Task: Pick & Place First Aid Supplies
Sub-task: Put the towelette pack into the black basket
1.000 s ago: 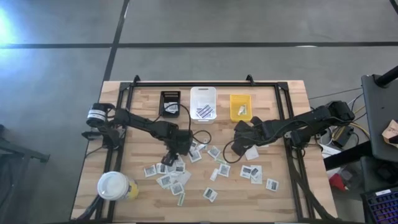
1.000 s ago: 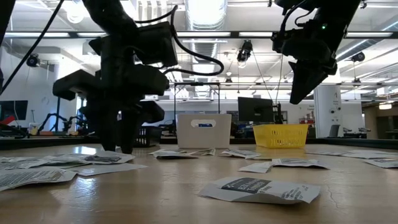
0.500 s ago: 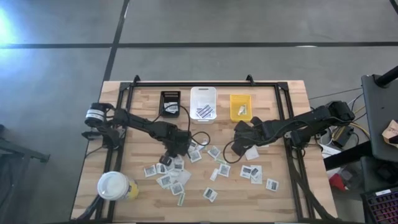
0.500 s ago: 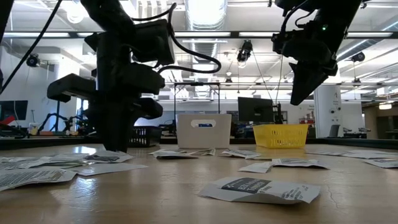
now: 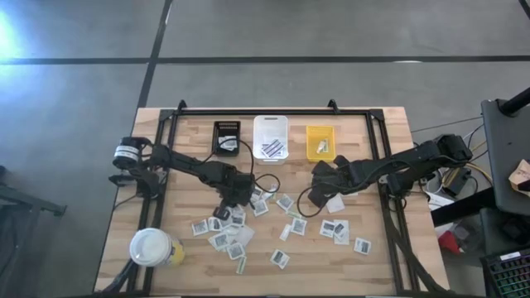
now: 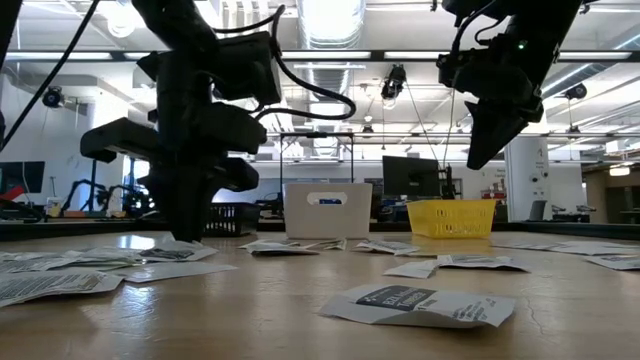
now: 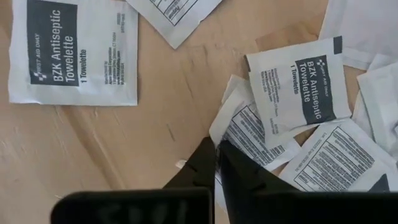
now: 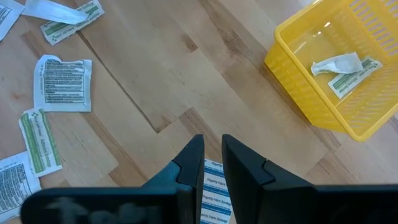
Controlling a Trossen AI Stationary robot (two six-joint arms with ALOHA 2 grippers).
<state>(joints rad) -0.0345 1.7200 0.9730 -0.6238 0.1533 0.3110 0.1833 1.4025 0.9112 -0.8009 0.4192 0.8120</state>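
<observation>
Worktop layout from my remote seat.
Three bins [image 5: 271, 137] line the far edge. The cup [image 5: 151, 247] sits by the near left corner. Packets [image 5: 240, 236] spread across the middle. My left gripper [image 5: 228, 209] is down among them; my right gripper [image 5: 320, 184] is over their right side, apparently raised above the worktop [image 5: 389, 273].
</observation>
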